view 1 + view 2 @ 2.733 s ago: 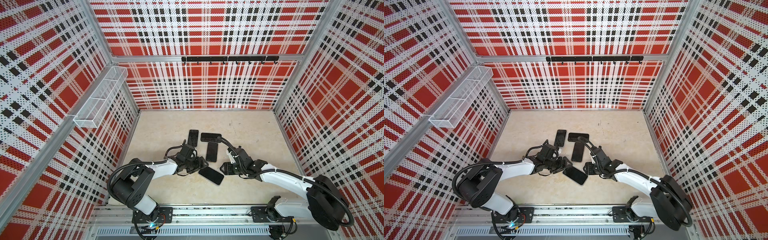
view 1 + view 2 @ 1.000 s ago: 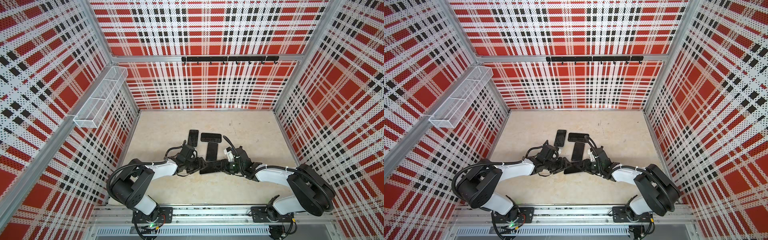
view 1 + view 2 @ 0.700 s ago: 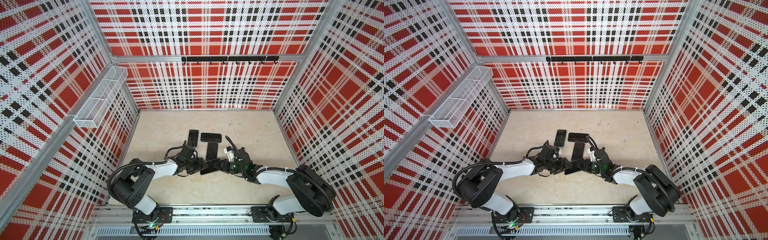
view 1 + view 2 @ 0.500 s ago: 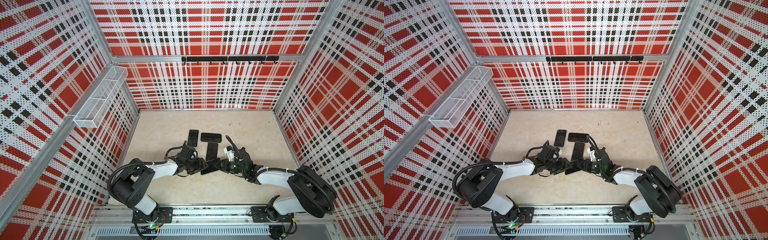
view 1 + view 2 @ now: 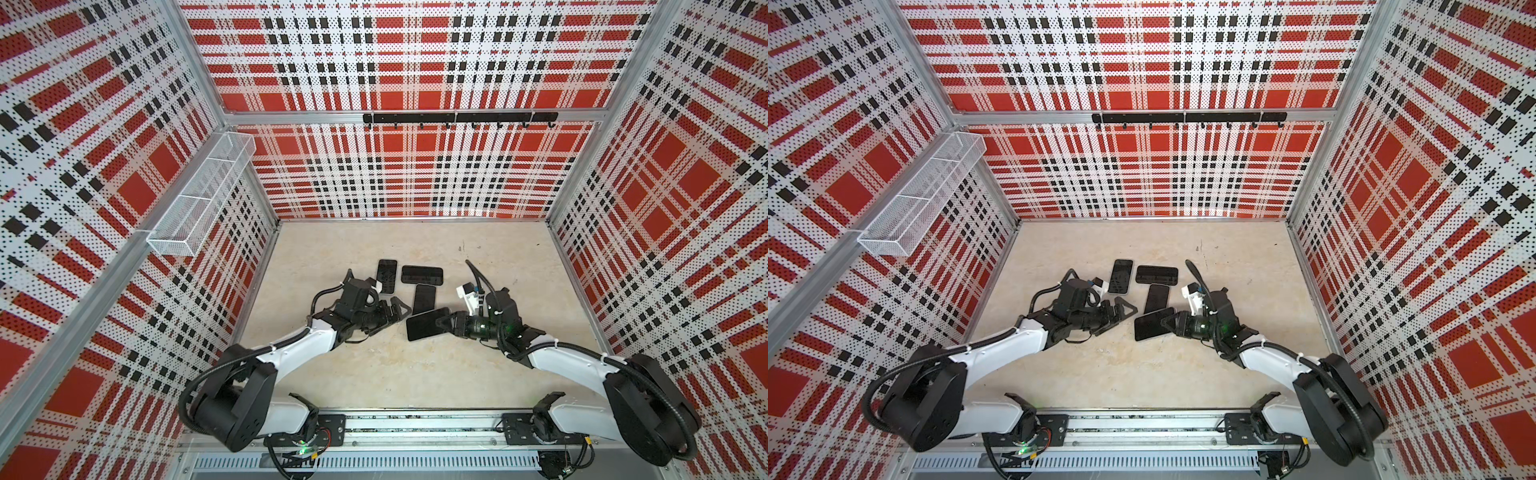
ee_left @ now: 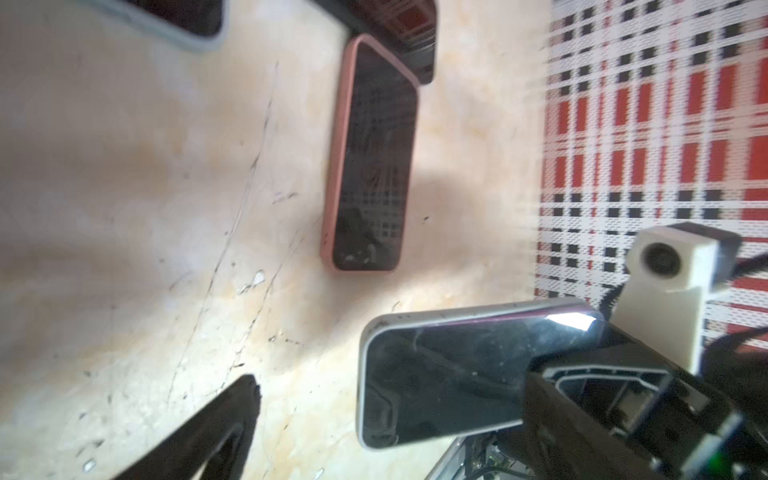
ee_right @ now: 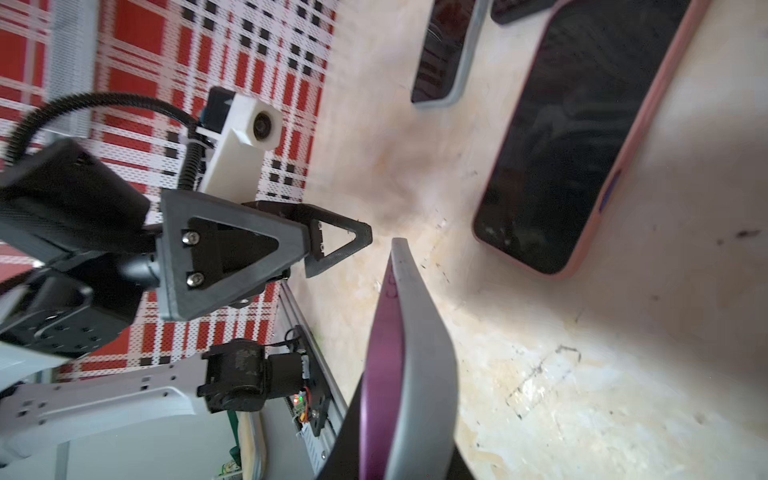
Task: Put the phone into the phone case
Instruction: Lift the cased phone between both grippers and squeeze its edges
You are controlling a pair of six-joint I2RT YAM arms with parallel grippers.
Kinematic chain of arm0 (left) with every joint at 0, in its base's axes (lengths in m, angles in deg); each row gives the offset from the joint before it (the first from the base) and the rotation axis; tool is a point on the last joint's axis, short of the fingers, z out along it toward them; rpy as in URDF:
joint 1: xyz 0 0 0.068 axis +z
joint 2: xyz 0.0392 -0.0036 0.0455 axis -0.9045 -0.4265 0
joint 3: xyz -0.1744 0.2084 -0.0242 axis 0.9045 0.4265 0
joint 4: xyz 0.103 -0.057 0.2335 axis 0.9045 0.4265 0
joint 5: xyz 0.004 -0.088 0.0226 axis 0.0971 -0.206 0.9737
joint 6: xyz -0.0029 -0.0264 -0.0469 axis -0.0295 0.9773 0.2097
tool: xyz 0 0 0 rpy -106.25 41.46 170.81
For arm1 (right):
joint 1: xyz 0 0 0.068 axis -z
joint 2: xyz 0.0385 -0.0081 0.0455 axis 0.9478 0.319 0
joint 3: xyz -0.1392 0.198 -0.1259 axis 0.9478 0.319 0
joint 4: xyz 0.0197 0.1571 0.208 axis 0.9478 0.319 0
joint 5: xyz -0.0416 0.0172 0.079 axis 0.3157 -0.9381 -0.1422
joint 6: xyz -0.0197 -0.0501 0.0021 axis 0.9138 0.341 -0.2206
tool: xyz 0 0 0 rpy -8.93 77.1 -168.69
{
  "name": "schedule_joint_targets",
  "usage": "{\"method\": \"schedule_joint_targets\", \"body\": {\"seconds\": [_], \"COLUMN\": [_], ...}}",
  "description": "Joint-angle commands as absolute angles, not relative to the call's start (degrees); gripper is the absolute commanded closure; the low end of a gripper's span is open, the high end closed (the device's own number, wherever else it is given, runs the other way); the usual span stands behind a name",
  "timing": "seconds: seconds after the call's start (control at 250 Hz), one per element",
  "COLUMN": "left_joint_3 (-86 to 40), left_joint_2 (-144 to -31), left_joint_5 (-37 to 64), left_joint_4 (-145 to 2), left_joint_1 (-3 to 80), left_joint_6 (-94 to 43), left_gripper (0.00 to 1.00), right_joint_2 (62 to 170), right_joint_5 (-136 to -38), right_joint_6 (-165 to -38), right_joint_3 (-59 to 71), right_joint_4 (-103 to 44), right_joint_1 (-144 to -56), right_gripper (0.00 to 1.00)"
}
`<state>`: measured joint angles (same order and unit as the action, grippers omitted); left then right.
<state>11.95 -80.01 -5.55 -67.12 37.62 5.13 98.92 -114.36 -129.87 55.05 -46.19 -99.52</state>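
Phone (image 5: 427, 323), purple edge showing inside grey case (image 7: 424, 353), pinched at 1 end in clenched right gripper (image 5: 444, 322); rides tilted off table (image 5: 374, 374), probably so left gripper (image 5: 392, 315), released and empty just beside, can press it home. Flat nearby: pink case (image 6: 337, 137) with another phone (image 6: 374, 158) inside. Wall basket (image 5: 199, 195) seemingly empty

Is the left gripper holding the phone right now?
No, the left gripper stands open and empty, apart from the phone that the right gripper holds.
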Motion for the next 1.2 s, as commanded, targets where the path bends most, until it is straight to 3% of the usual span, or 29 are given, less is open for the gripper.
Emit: {"method": "schedule_joint_targets", "body": {"seconds": [0.0, 0.276, 0.46, 0.612, 0.72, 0.828, 0.968, 1.065, 1.197], "left_joint_3": [11.4, 12.7, 14.2, 14.7, 15.5, 15.8, 16.3, 16.5, 16.9], "left_joint_2": [-77.5, -78.6, -77.6, -77.1, -76.6, -76.1, -75.5, -75.6, -75.7], "left_joint_5": [-11.8, -23.5, -24.1, -24.1, -24.0, -23.9, -23.6, -23.8, -24.1], "left_joint_4": [-72.8, -91.8, -97.7, -100.0, -102.7, -103.5, -104.7, -105.3, -106.2], "left_joint_1": [39.9, 40.4, 38.3, 35.8, 35.6, 35.6, 35.7, 35.8, 35.7], "left_joint_6": [3.7, 11.0, 12.6, 12.5, 13.7, 14.0, 14.4, 14.8, 15.2], "left_gripper": [0.01, 0.00, 0.23, 0.33, 0.44, 0.61, 0.68, 0.73, 0.80], "right_joint_2": [95.4, 95.0, 98.2, 102.7, 105.0, 105.4, 104.9, 104.5, 105.1], "right_joint_5": [-125.7, -132.1, -131.8, -131.1, -130.8, -130.1, -129.3, -128.6, -128.6], "right_joint_6": [-126.5, -132.3, -138.6, -144.8, -145.4, -144.3, -142.3, -141.8, -144.1], "right_joint_3": [50.0, 48.6, 50.8, 52.4, 52.7, 52.5, 51.7, 51.1, 50.1], "right_joint_4": [-51.8, -62.0, -73.2, -84.5, -86.4, -84.8, -81.5, -81.4, -85.2], "right_joint_1": [-96.9, -94.9, -94.6, -94.5, -94.5, -94.5, -94.4, -94.2, -92.9], "right_gripper": [1.00, 1.00, 1.00, 1.00, 1.00, 1.00, 0.88, 0.69, 0.63]}}
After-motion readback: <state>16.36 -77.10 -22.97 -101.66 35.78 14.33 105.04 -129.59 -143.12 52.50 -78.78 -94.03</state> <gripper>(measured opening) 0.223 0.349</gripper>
